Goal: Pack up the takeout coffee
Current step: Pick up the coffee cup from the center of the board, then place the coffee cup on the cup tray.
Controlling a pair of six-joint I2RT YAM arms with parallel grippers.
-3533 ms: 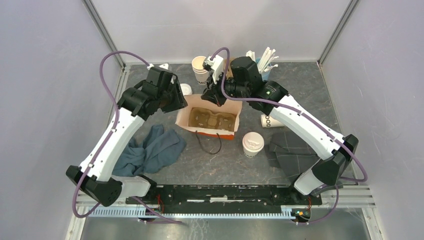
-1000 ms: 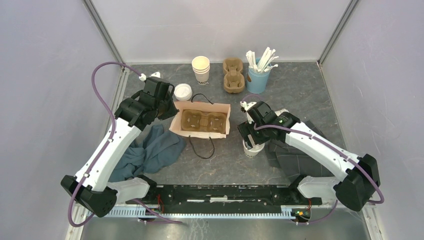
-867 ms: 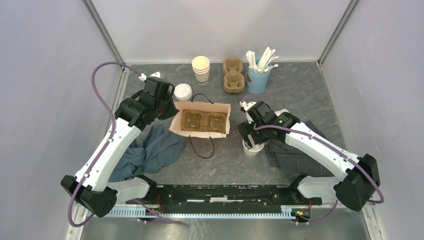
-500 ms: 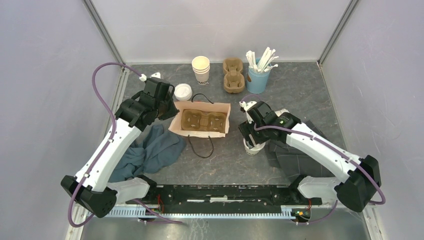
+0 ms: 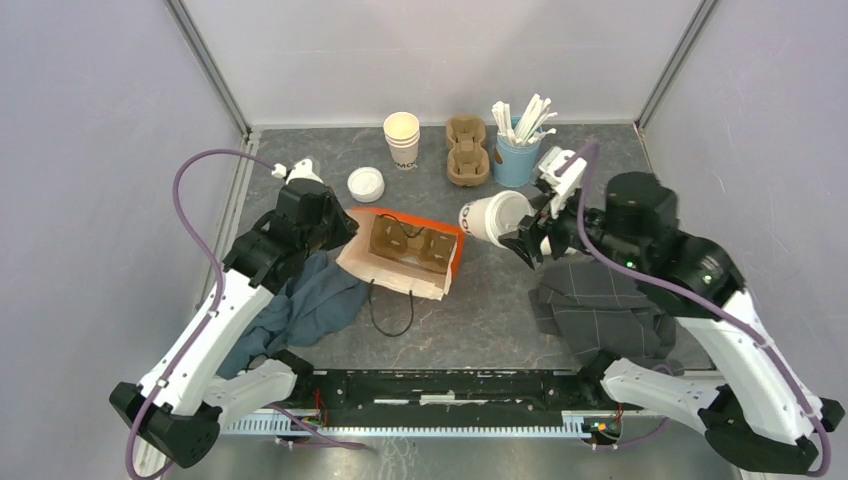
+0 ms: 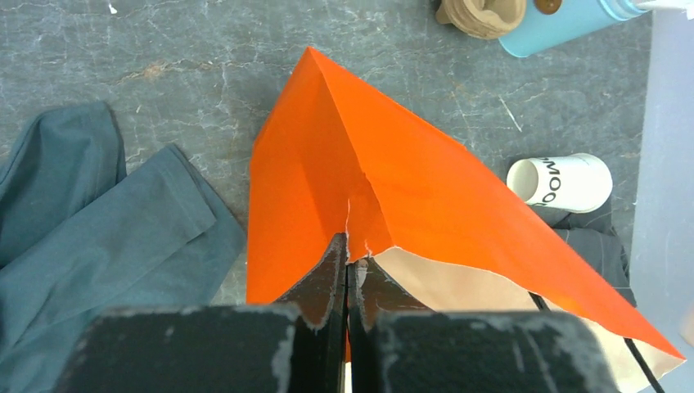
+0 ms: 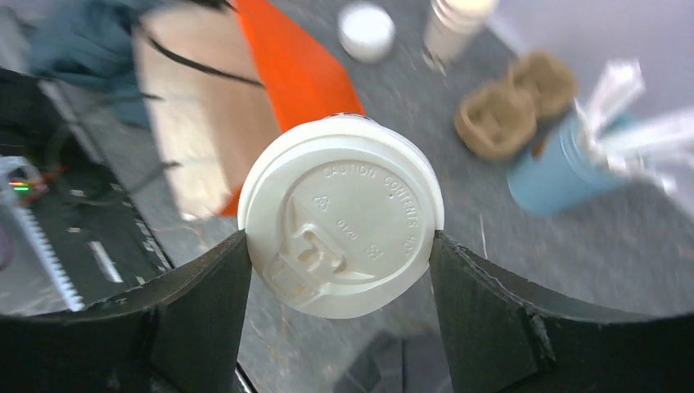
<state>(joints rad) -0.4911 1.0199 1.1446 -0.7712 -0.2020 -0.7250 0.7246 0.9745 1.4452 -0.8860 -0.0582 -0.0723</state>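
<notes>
Cream lidded cup [image 5: 492, 218] is now hanging tilted in the air, just right of the bag [image 5: 400, 272]; 1 sec ago it was sitting on the desk [image 5: 600, 170]. Pickup's done, so seating it in the carrier [image 5: 410, 240] is looking like the next step. R claw [image 7: 340, 246] is spreading wide, clamping the cup's sides. L claw [image 6: 350, 260] is pinching the bag rim, closed tight.

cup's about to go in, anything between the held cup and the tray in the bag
Yes, the bag's far handle, flopped inward over the tray. The lidded cream paper cup in the right claw hangs right of the orange paper bag, whose mouth the left claw pinches open over the brown cardboard tray.
</notes>
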